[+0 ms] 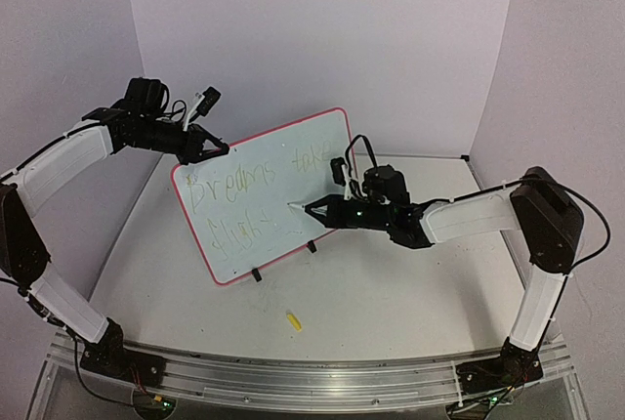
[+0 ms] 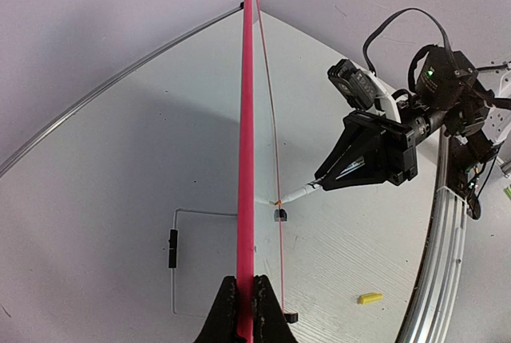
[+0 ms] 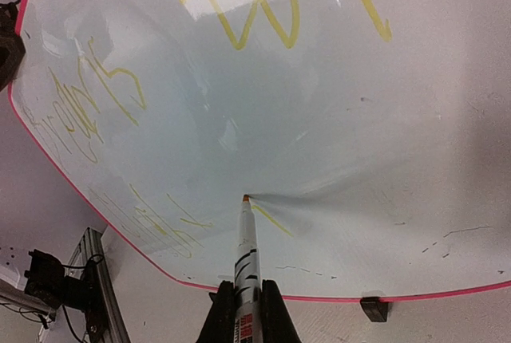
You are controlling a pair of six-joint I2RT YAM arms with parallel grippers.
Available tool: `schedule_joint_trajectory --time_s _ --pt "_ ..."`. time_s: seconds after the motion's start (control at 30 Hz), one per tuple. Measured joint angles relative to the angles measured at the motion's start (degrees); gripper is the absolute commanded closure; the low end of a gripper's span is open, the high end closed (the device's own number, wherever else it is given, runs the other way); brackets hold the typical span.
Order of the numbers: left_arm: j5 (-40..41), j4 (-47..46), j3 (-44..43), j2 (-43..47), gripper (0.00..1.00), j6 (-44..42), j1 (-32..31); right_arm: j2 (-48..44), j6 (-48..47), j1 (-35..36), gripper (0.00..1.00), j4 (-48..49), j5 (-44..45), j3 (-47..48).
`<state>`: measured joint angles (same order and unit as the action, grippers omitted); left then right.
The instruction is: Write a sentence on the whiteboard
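Observation:
The whiteboard (image 1: 269, 190), glossy white with a pink-red border and black clip feet, stands tilted on the table and bears yellow handwriting. My left gripper (image 1: 200, 153) is shut on its upper left edge; in the left wrist view the board's pink edge (image 2: 247, 159) runs up from between the jaws of the left gripper (image 2: 247, 311). My right gripper (image 1: 314, 210) is shut on a white marker (image 3: 247, 255) with black stripes. The marker's orange tip (image 3: 245, 198) touches the board (image 3: 263, 112) near its lower middle, beside a short yellow stroke. The marker also shows in the left wrist view (image 2: 302, 193).
A small yellow marker cap (image 1: 293, 319) lies on the table in front of the board, also in the left wrist view (image 2: 370, 298). A metal rail (image 1: 293, 381) runs along the near edge. Purple walls close in the back and sides.

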<state>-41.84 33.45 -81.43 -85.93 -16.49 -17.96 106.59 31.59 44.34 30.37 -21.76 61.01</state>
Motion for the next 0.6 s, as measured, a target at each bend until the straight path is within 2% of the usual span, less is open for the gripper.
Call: schedule_joint_trajectory --time_s 0.6 --pt "0.4 0.0 0.0 0.0 1.00 0.2 0.0 -1.6 1.1 0.1 1.00 -0.2 5.8 -1.1"
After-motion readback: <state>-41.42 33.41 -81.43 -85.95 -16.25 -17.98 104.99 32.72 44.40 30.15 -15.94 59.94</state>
